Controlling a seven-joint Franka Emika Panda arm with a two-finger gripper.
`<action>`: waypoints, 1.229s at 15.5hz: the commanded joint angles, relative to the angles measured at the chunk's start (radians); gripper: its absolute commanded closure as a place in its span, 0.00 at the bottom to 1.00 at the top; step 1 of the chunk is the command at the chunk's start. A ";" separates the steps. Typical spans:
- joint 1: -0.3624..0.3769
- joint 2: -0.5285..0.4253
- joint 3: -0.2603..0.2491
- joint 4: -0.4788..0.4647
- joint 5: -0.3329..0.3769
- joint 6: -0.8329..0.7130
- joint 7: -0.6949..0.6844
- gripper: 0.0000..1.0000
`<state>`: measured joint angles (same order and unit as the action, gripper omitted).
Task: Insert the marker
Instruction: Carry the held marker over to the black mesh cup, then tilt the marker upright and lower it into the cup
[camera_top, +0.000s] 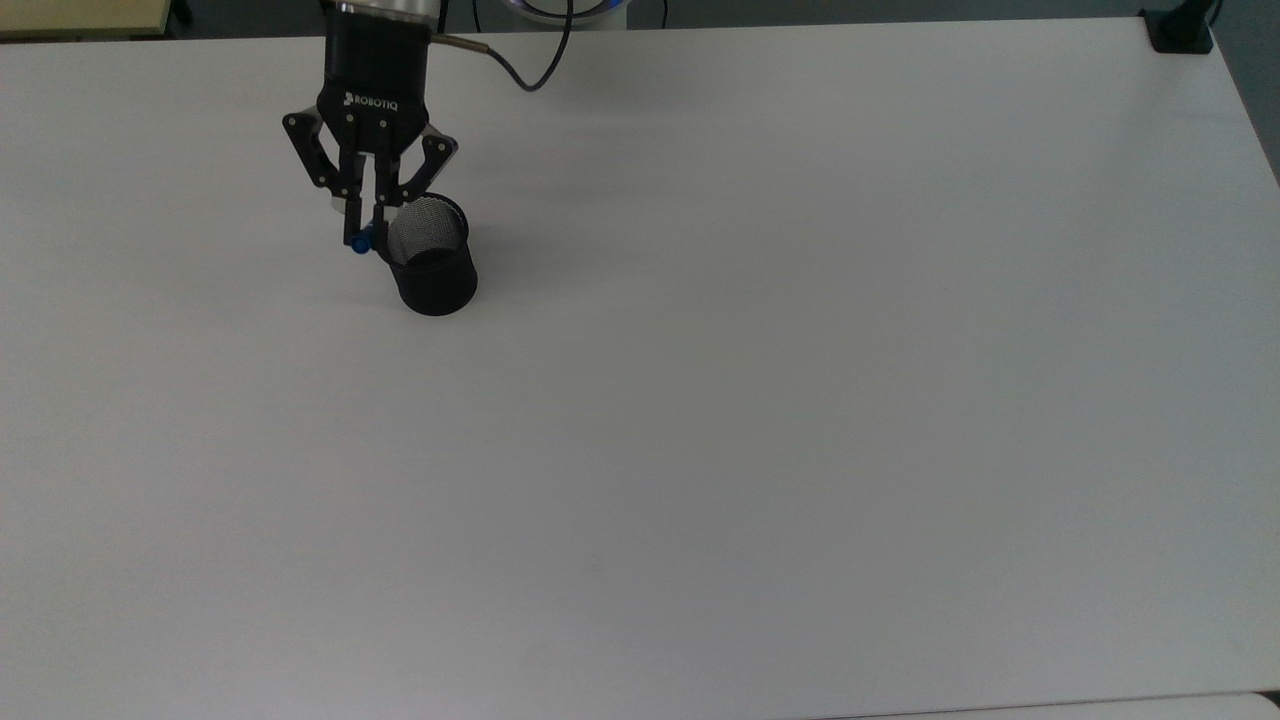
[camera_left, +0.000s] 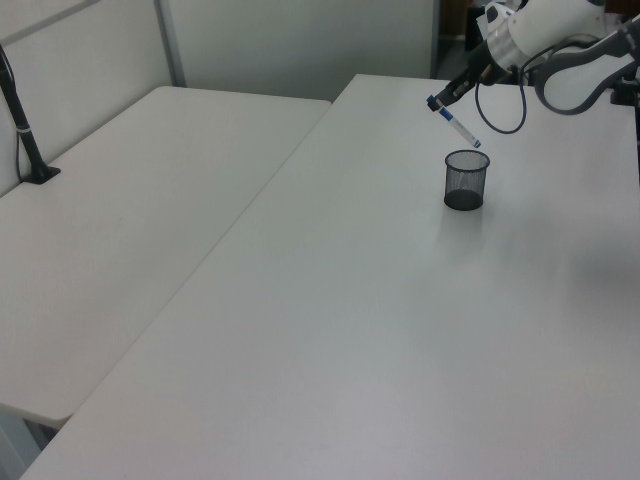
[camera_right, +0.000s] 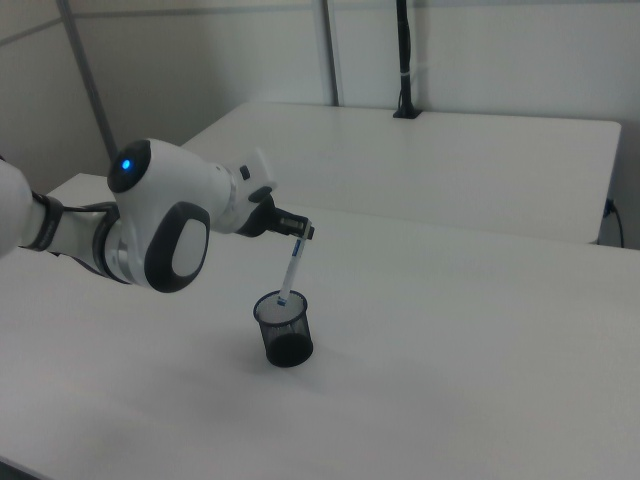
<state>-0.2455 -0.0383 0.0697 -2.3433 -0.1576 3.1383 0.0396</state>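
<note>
A Robotiq gripper (camera_top: 364, 232) held the marker (camera_right: 291, 268) above a black mesh cup (camera_top: 432, 262) on the white bench (camera_top: 760, 400), its fingers (camera_top: 352, 222) pinched on the marker's blue-capped upper end. In the right view the marker hung steeply tilted, its lower blue tip at the cup's rim, though whether it had entered the opening could not be told. In the left view the marker (camera_left: 456, 125) slanted down toward the cup (camera_left: 466, 180) from the left view's left. The cup stood upright. A second white bench (camera_left: 120, 220) stood alongside.
</note>
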 joint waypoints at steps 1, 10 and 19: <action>-0.005 0.037 -0.001 -0.016 -0.020 0.071 -0.021 1.00; 0.008 0.025 -0.002 -0.083 -0.022 0.062 -0.075 1.00; 0.012 0.026 -0.001 -0.096 -0.022 0.046 -0.078 1.00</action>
<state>-0.2427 0.0142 0.0763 -2.4053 -0.1619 3.1865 -0.0297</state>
